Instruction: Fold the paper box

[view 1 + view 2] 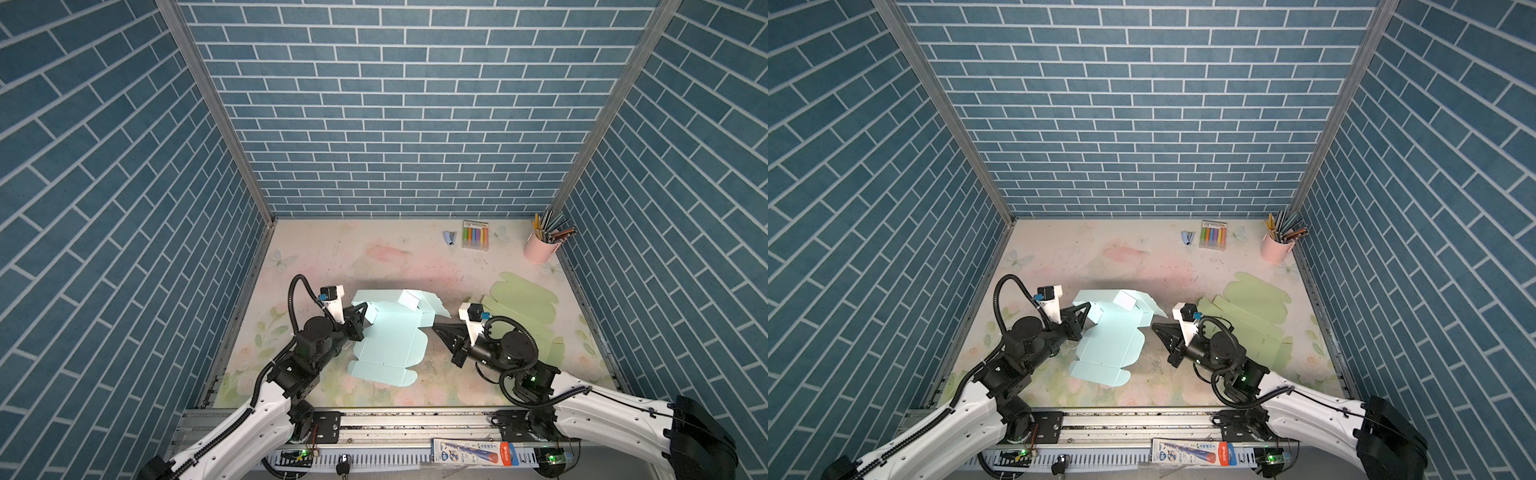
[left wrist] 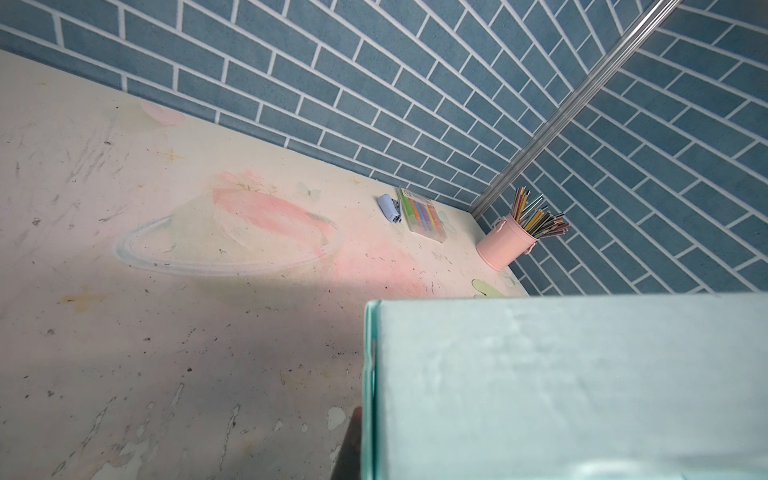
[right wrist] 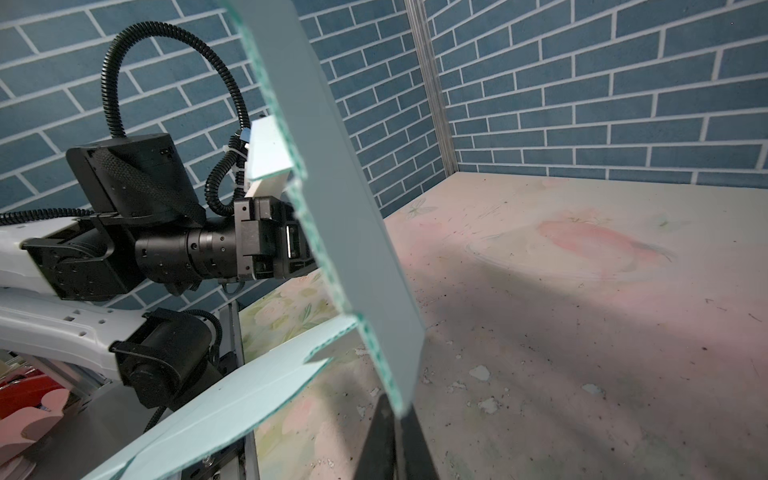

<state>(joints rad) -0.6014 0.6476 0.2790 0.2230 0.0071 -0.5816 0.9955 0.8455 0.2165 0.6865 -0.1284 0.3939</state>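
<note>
At the paper box's left side, our left claw (image 1: 365, 308) is closed on an upright wall of the box. Its own wrist view shows only a sliver of dark finger (image 2: 350, 438) beside the wall's cut edge, so we read that grip mainly from both top views. The paper box (image 1: 388, 338) is pale blue corrugated card, matte and smooth-faced, and half formed. A broad panel with rounded tabs is held up above the scuffed, floral-printed table (image 1: 316, 253), while walls and a folded tab stand up at its far end. Only the right wrist view shows the fluted cut edge of a raised, tilted flap and a notch in the flat panel. Our right claw (image 3: 394, 411), a slim black wedge at the box's right edge, is pinched shut on that flap's lower corner. Right of the box lies a flat, pale green card blank (image 1: 521, 309) with scalloped edges. Beyond the box, by the back wall, we see a small blue stapler (image 1: 449, 237), a clear pack of coloured markers (image 1: 475, 235) and a pink cup (image 1: 539, 250) bristling with pencils.
</note>
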